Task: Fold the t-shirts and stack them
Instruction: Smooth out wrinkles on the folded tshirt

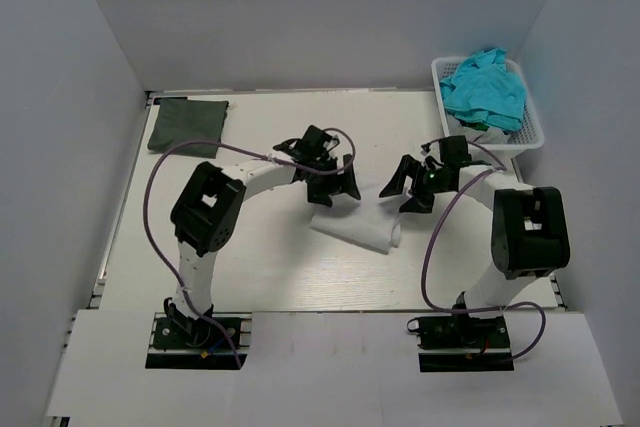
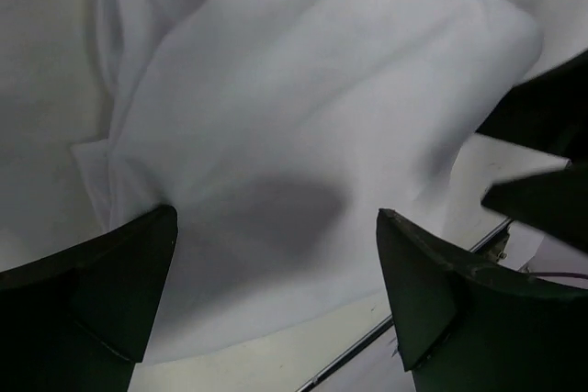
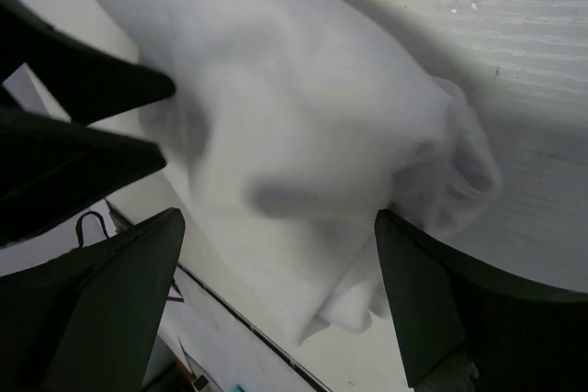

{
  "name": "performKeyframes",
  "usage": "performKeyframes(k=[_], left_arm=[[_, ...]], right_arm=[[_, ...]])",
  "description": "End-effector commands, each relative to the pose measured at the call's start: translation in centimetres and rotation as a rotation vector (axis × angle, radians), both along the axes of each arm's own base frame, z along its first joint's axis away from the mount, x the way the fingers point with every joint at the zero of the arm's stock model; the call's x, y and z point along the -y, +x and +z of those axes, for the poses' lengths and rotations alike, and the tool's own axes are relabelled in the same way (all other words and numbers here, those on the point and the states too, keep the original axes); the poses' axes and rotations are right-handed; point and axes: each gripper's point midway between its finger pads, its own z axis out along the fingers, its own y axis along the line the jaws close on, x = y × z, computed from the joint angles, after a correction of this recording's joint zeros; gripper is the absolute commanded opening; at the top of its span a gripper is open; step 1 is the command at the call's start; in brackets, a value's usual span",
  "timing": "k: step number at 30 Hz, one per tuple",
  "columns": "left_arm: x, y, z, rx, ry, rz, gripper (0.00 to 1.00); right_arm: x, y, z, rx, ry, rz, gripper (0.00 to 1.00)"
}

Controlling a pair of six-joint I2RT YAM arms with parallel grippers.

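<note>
- Locate the white soft-fabric t-shirt (image 1: 357,225). It lies as a loosely folded bundle near the middle of the pale tabletop (image 1: 270,267), between the two arms.
- Check the left gripper (image 1: 337,192). It sits above the far left part of the white t-shirt, pointing down at it.
- In the left wrist view, note that both dark fingers (image 2: 110,291) stand wide apart. Only rumpled white cloth shows in the gap behind them, and nothing is clamped between them. You cannot tell from the pictures whether the fingertips touch the cloth.
- Check the right gripper (image 1: 400,195). It sits above the far right part of the same t-shirt, just beside the left gripper and facing it.
- In the right wrist view, note that its fingers (image 3: 441,300) are also spread wide. The white t-shirt lies beyond them with its bunched, rolled edge towards the right finger. No fabric is held.
- Treat both grippers as fully spread and empty.
- Find the dark grey-green t-shirt (image 1: 188,124) folded flat at the far left corner of the tabletop, well apart from both grippers.
- Find the bright teal t-shirts (image 1: 485,87) heaped in the white plastic lattice basket (image 1: 530,132) at the far right corner, beyond the right arm.
</note>
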Motion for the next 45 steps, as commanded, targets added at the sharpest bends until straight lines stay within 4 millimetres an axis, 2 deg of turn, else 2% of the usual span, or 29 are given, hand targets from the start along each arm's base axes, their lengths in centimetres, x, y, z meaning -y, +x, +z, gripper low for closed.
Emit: performKeyframes(k=[1,3,4,7,8,9,11,13,16,19,21,22,23,24,25,26,27,28,29,30,33,36,37,38,40,43,45], left_arm=[[-2.6,-4.8,-1.8,-0.085,0.072,-0.001,1.00],[-3.3,-6.0,-1.9,-0.099,0.105,0.008,1.00],[-3.9,-6.8,-1.4,-0.102,0.108,0.008,1.00],[-3.8,-8.0,0.5,-0.080,0.097,-0.004,1.00],[-3.9,-8.2,2.2,-0.041,0.093,-0.002,1.00],[-3.8,-8.5,3.1,-0.019,0.094,-0.005,1.00],[-4.8,-7.8,4.5,0.037,0.126,0.036,1.00],[-5.2,-6.8,6.8,0.103,0.125,0.069,1.00],[-7.2,-4.9,7.0,0.164,0.210,0.155,1.00],[-8.2,-3.5,6.7,0.201,0.261,0.207,1.00],[-7.9,-2.4,5.8,0.211,0.294,0.196,1.00],[-8.4,-1.7,5.5,0.213,0.323,0.217,1.00],[-7.9,-0.8,6.0,0.232,0.326,0.215,1.00],[-7.8,-0.5,4.6,0.214,0.355,0.198,1.00],[-7.8,0.1,4.4,0.224,0.373,0.210,0.94],[-7.7,0.3,4.2,0.222,0.376,0.209,0.92],[-7.9,1.0,4.0,0.225,0.383,0.225,0.88],[-8.0,1.2,2.8,0.216,0.404,0.225,0.79],[-7.9,2.0,2.9,0.224,0.402,0.228,0.76],[-7.6,2.3,2.7,0.222,0.404,0.227,0.72],[-7.6,2.6,1.2,0.179,0.424,0.217,0.53],[-7.3,3.0,1.2,0.174,0.402,0.219,0.39],[-7.3,3.0,1.2,0.174,0.402,0.219,0.34],[-7.3,3.0,1.2,0.174,0.402,0.219,0.29],[-7.8,3.5,1.7,0.185,0.402,0.235,0.00],[-8.2,3.5,2.4,0.205,0.409,0.250,0.00],[-8.2,3.9,3.5,0.245,0.380,0.266,0.00]], right_arm=[[-0.6,0.3,-1.3,0.013,0.013,0.014,0.90],[-0.4,-1.0,-2.9,-0.013,-0.014,0.032,0.90],[-0.4,-1.4,-3.2,-0.022,-0.019,0.041,0.90],[-0.8,-2.9,-3.5,-0.028,-0.020,0.081,0.90],[-1.0,-3.1,-2.6,0.001,-0.016,0.092,0.90],[-0.9,-3.2,-2.3,0.019,-0.023,0.103,0.90],[-1.0,-3.2,-1.4,0.044,-0.045,0.120,0.90],[-0.8,-2.7,0.8,0.116,-0.079,0.131,0.90],[-0.6,-2.4,2.4,0.172,-0.121,0.142,0.90],[-0.6,-2.1,2.2,0.174,-0.146,0.156,0.90],[-0.5,-1.9,1.6,0.165,-0.176,0.156,0.90],[-0.4,-1.3,1.2,0.159,-0.184,0.154,0.90],[-0.5,-0.9,1.3,0.169,-0.182,0.153,0.90],[-0.6,-0.5,1.4,0.179,-0.179,0.154,0.90],[-0.5,0.7,1.8,0.195,-0.176,0.142,0.89],[-1.1,0.7,1.4,0.184,-0.176,0.159,0.86],[-1.0,1.1,0.9,0.172,-0.181,0.151,0.75],[-1.1,1.4,1.0,0.174,-0.180,0.153,0.71],[-1.3,1.6,0.2,0.150,-0.178,0.153,0.66],[-1.5,1.9,0.3,0.157,-0.167,0.160,0.56],[-2.1,2.2,0.3,0.148,-0.134,0.168,0.40],[-2.2,2.6,0.1,0.145,-0.139,0.170,0.26],[-2.2,2.5,-0.1,0.133,-0.134,0.174,0.16],[-2.3,2.5,-0.1,0.133,-0.129,0.180,0.00],[-2.3,2.6,0.5,0.148,-0.122,0.174,0.00],[-1.7,2.7,1.7,0.168,-0.145,0.179,0.00],[-1.0,2.1,1.6,0.151,-0.170,0.183,0.00]])
